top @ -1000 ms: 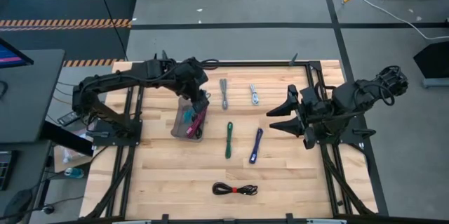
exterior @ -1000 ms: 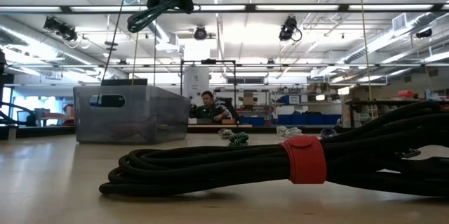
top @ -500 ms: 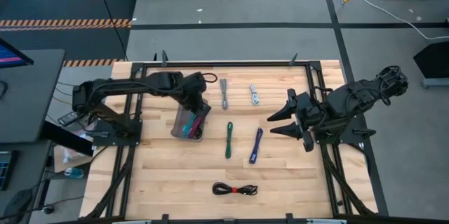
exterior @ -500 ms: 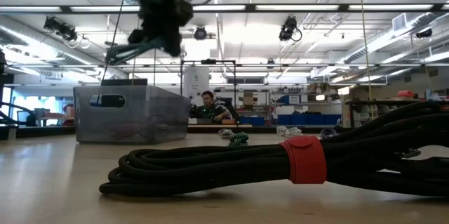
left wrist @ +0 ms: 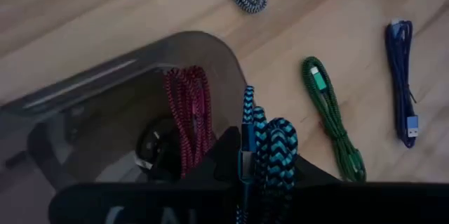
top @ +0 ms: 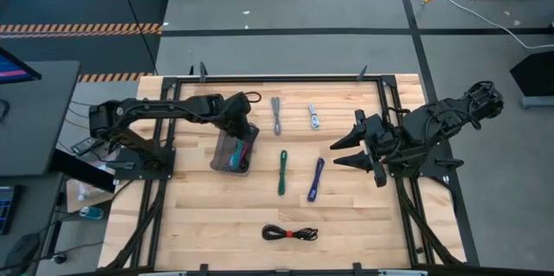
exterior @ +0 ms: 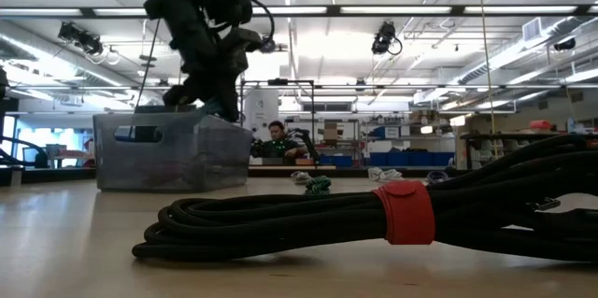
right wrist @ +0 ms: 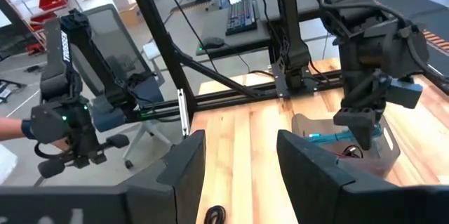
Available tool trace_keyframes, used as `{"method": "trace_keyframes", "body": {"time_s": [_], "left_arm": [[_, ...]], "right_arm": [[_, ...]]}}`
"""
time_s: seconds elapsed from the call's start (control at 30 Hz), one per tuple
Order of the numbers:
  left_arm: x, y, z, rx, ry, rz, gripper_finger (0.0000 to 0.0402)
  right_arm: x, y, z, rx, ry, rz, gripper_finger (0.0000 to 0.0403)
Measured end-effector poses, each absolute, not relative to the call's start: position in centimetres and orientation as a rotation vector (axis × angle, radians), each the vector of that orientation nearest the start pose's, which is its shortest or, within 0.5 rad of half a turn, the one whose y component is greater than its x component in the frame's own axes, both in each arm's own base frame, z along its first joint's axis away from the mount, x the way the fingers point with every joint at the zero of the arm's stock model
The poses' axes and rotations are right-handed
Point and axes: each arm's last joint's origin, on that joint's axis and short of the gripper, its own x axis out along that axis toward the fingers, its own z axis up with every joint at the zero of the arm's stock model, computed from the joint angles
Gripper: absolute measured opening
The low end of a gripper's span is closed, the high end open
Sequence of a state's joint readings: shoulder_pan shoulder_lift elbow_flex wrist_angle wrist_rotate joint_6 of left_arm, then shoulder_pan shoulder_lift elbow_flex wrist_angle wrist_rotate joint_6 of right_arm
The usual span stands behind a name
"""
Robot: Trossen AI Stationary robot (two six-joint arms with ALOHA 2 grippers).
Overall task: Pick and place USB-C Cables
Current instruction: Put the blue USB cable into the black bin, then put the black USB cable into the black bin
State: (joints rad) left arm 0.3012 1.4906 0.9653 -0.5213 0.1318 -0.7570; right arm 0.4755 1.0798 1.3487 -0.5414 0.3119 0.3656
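Left gripper (left wrist: 247, 159) clamped on teal USB-C cable (left wrist: 270, 155), lowered into grey tray (top: 222, 149); magenta cable (left wrist: 189, 115) lies inside beside it. Outside on table (top: 225, 215): grey cable (top: 276, 115), silver cable (top: 313, 116), green cable (top: 282, 172), purple cable (top: 317, 179), black red-tied cable (top: 290, 234) near front. Right gripper (top: 344, 149) hangs above table's right side, fingers spread, grasping nothing.

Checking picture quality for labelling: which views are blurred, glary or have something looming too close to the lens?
Low view: the black cable looms large up front, ceiling lights glare. Left wrist view: the pincer holding the teal cable is a dark, soft mass. High view: evenly lit, sharp.
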Motion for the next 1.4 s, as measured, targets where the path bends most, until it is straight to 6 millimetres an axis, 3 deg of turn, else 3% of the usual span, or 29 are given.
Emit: {"method": "trace_keyframes", "body": {"time_s": [0.4, 0.7, 0.93, 1.1, 1.4], "left_arm": [[27.1, 8.0, 20.0, -0.884, 0.968, 0.531, 0.003], [27.6, 8.1, 20.2, -0.856, 0.921, 0.499, 0.0154], [28.1, 9.0, 21.0, -0.953, 0.835, 0.432, 0.0186], [29.1, 9.7, 24.7, -0.928, 0.721, 0.35, 0.0181], [30.9, 8.7, 35.8, -0.688, 0.47, 0.167, 0.0181]], "right_arm": [[18.9, 8.7, 43.4, 0.286, 0.277, 0.105, 0.0182], [18.9, 8.7, 43.4, 0.302, 0.277, 0.101, 0.0182], [18.9, 8.7, 43.4, 0.308, 0.278, 0.1, 0.0182], [18.8, 8.4, 42.9, 0.302, 0.32, 0.074, 0.0182], [19.8, 7.6, 38.9, 0.401, 0.599, -0.061, 0.0181]]}}
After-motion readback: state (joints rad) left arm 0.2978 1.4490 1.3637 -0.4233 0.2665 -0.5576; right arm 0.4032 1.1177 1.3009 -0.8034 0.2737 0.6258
